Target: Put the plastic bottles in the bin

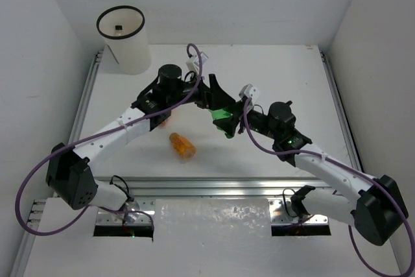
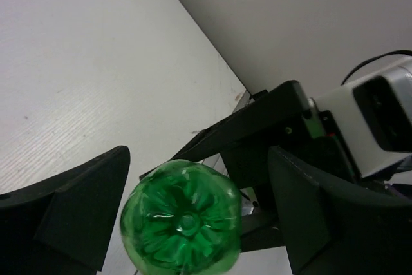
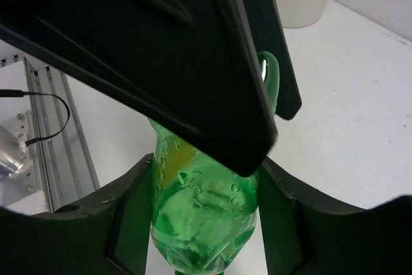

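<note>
We count these items:

- Bin [image 1: 123, 40], one: white, with a black rim, upright at the table's [image 1: 285, 82] far left corner, well apart from both bottles.
- Green bottle [image 1: 225, 120], one: held above mid-table between the two grippers.
- Orange bottle [image 1: 182, 145], one in plain view: lying on its side on the table, near the left arm, touched by nothing.
- Right gripper [image 3: 206, 178], one: its fingers are closed against both sides of the green bottle, gripping it.
- Left gripper [image 2: 196, 159], one: its fingers stand wide on either side of the green bottle's base, clear of it, holding nothing.
</note>
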You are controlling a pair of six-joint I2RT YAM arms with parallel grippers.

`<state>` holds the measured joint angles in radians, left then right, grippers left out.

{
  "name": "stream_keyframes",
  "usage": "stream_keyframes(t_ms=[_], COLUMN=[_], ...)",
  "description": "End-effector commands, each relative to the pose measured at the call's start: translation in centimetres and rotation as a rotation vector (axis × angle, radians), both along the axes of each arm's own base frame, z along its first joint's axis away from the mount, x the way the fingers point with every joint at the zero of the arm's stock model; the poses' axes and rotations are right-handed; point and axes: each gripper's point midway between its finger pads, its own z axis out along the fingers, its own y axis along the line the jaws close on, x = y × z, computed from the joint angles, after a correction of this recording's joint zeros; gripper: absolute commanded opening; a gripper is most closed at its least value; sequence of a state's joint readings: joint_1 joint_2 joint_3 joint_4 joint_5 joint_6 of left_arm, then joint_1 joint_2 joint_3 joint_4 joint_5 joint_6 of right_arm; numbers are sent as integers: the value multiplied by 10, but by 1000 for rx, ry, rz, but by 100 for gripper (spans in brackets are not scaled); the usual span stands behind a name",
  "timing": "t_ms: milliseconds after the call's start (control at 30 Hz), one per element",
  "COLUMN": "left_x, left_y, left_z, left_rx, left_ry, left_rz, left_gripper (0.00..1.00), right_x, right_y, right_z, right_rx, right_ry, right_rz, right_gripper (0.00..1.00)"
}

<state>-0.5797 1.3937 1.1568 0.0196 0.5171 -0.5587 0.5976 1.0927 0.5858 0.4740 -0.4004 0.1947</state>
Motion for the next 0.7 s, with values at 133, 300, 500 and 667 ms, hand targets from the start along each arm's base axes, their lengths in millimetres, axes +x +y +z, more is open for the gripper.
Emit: stream_keyframes(t_ms=[133, 300, 500, 667], left_x=[-1, -9, -7, 48], left_y=[-10, -12, -12, 37], left_z=[16, 19, 25, 43], left_rx=[-11, -6, -17, 73], left_ry=[-45, -61, -77, -103], left_rz=[-34, -60, -48, 316], left_gripper=[69, 67, 0, 0], right_x=[10, 20, 26, 28], right_y=[-7, -10, -9, -22], right_z=[60, 64, 66, 53], right_rx=[37, 22, 20, -5], right_ry=[-151, -144, -127, -71], right_rz=[-53, -104, -119, -189], right_gripper=[0, 1, 9, 99])
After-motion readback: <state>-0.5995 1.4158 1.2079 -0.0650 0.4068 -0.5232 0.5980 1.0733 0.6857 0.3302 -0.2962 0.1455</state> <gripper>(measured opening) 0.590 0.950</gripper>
